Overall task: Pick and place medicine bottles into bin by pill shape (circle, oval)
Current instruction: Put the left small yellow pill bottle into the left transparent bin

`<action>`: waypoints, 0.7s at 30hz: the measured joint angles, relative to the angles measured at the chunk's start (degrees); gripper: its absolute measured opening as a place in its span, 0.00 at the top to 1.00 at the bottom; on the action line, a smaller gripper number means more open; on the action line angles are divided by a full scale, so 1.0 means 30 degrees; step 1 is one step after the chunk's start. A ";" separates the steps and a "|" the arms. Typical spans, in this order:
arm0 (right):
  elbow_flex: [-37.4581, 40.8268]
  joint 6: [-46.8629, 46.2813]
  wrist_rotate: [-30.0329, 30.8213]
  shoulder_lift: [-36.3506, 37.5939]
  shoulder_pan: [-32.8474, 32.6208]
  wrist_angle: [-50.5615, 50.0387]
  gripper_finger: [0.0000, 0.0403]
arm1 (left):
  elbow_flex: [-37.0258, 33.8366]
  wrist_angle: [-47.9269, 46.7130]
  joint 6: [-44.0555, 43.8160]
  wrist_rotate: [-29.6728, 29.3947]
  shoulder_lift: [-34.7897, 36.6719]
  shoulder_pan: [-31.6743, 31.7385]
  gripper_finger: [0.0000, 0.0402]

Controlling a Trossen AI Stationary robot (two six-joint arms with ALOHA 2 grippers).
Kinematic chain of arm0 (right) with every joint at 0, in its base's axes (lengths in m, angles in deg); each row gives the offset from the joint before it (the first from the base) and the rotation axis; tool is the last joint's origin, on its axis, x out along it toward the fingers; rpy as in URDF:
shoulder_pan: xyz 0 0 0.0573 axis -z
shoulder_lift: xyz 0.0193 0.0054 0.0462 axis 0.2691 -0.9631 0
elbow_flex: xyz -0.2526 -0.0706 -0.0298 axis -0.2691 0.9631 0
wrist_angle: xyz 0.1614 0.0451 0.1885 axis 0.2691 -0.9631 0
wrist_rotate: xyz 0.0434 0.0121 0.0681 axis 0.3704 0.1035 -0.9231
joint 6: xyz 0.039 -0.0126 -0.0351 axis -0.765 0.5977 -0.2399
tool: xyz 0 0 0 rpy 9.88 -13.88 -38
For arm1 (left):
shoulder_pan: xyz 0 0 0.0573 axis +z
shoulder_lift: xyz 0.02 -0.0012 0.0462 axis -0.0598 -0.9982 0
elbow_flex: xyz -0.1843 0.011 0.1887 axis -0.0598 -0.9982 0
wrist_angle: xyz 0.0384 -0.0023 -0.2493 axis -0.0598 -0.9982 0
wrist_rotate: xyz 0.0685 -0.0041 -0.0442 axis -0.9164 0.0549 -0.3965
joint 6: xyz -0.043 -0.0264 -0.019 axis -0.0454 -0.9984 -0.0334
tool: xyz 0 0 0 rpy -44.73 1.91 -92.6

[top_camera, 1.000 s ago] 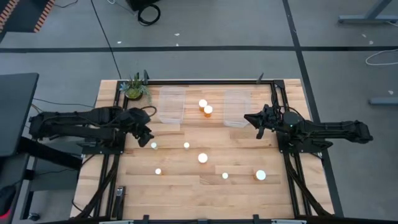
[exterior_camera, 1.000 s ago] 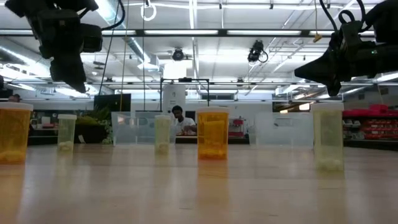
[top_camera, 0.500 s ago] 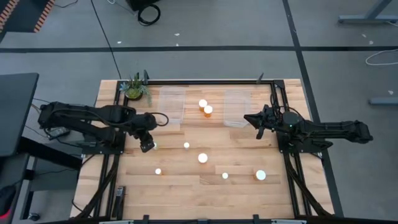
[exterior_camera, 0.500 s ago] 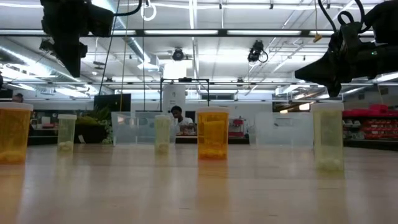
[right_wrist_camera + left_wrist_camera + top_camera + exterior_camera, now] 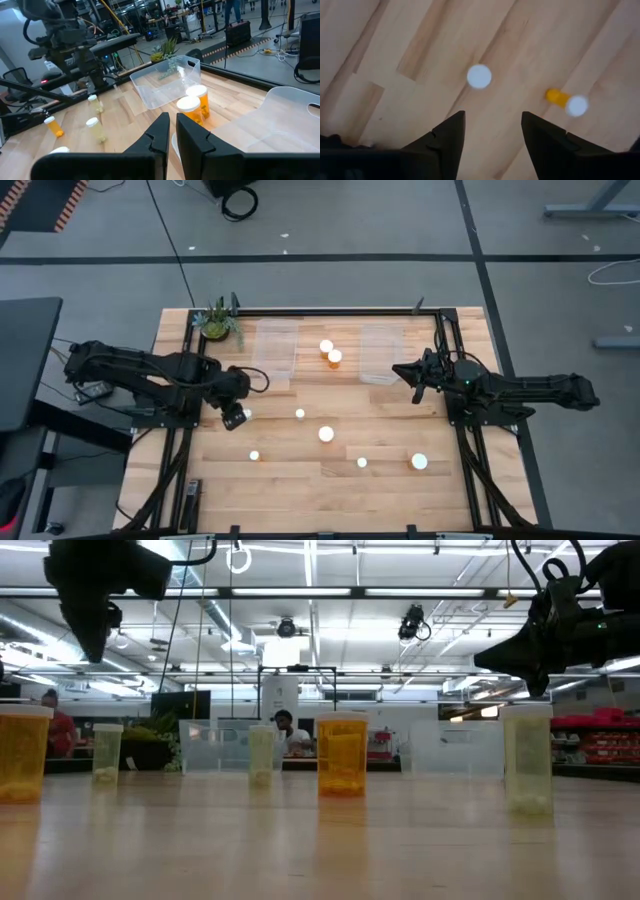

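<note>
Jaws on the left gripper (image 5: 233,418) stand parted with nothing between them; in the left wrist view its two dark fingers (image 5: 445,142) frame bare wood, and a white-capped bottle (image 5: 479,76) stands just ahead of the gap. The right gripper (image 5: 412,373) has its jaws nearly closed, a thin slit between them, holding nothing.

Under both lies the wooden table (image 5: 300,480). Just ahead of the right gripper's tips sits the right clear bin (image 5: 380,354); the left clear bin (image 5: 277,350) is farther ahead of it, beyond a pair of orange bottles (image 5: 331,352) standing together between the two bins. A small potted plant (image 5: 217,321) stands past the left bin, at the table's corner.

Around the left gripper, the bottle it hovers over (image 5: 246,414) is just beside its tips. Another bottle (image 5: 300,414) stands near, a wider one (image 5: 326,434) beyond that, one (image 5: 254,455) off to the side, and two more (image 5: 362,463) (image 5: 419,462) well apart from it.
</note>
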 joint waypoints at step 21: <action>0.0000 0.0000 -0.0001 0.0000 -0.0007 -0.0124 0.90 | -0.0022 -0.0301 0.4067 -0.1377 -0.5468 -0.1940 0.37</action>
